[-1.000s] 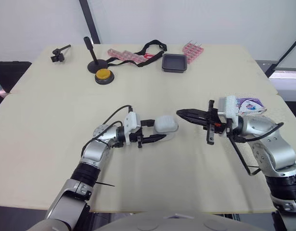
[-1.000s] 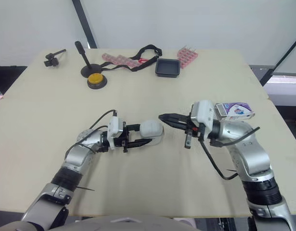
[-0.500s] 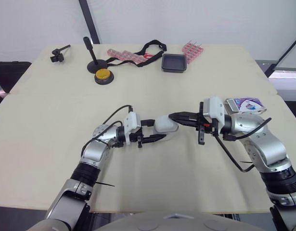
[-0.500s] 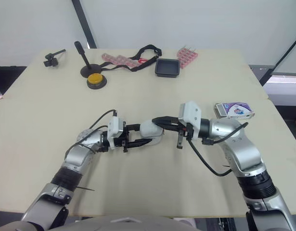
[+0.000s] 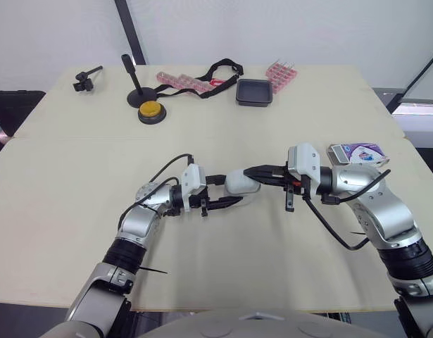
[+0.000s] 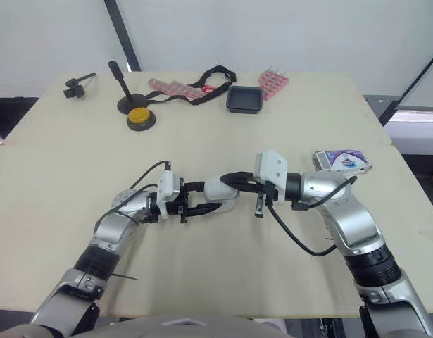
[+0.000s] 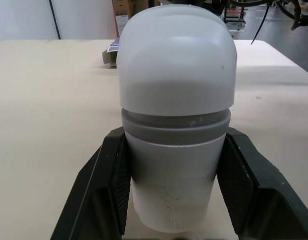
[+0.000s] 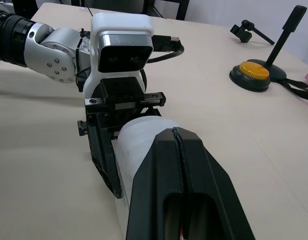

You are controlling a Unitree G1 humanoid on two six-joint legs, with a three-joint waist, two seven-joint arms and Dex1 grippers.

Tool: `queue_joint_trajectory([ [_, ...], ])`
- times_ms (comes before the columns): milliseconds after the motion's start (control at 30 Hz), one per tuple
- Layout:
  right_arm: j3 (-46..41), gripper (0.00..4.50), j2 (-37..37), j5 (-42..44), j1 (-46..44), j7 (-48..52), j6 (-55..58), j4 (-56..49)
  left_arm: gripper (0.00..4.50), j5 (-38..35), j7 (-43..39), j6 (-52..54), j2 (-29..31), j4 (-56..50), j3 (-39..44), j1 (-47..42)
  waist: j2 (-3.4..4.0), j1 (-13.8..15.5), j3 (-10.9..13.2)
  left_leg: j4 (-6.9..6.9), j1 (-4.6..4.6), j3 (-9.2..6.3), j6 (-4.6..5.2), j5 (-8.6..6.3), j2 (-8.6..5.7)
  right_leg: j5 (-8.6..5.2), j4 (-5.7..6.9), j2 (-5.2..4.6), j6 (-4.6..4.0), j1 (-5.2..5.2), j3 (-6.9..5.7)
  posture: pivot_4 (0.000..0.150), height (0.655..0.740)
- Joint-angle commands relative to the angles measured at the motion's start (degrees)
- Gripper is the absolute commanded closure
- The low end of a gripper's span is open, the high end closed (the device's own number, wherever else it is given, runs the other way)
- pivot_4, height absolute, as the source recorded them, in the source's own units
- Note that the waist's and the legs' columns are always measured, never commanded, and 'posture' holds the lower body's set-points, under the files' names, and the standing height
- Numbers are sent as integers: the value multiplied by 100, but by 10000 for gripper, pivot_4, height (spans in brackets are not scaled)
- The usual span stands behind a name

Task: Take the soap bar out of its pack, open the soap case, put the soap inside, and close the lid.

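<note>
The white soap case (image 5: 242, 183) stands upright at mid-table, lid end pointing up. My left gripper (image 5: 232, 190) is shut on the soap case, one black finger (image 7: 104, 190) on each side of the lower half. My right gripper (image 5: 248, 170) is shut, its two fingers (image 8: 180, 165) pressed together with nothing between them. Their tips rest on the upper side of the case's lid end (image 8: 138, 135). The purple and white soap pack (image 5: 357, 151) lies on the table behind my right forearm, apart from both grippers.
At the table's far side stand a yellow button (image 5: 151, 110) on a black stand, a black tray (image 5: 255, 91), pink strips (image 5: 281, 72), a black strap (image 5: 220, 68) and a small black clamp (image 5: 84, 79). Cables hang from both wrists.
My right gripper has travelled a little way left and down until its shut tips reach the case's lid end. The left gripper and the case have stayed in place.
</note>
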Motion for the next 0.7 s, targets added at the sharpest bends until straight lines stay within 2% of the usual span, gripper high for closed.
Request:
queue_joint_trajectory([
  [33,140,44686,-126,-143,14,39,130,50,25828,29,24,-77,70,-127,54,13,0,-3,0,0,1,0,0,0,0,0,0,0,0,1,0,1500,7291],
  [267,330,44686,-220,-230,-24,81,227,110,25828,31,44,-72,74,-127,55,11,0,-15,-1,0,3,0,0,0,0,0,0,0,0,5,0,1500,7291],
  [700,556,44686,-297,-137,-77,-9,1070,111,25828,35,83,-79,82,-143,58,2,-1,-33,-3,-3,20,0,-2,0,0,-2,-1,0,-4,21,2,1500,7291],
])
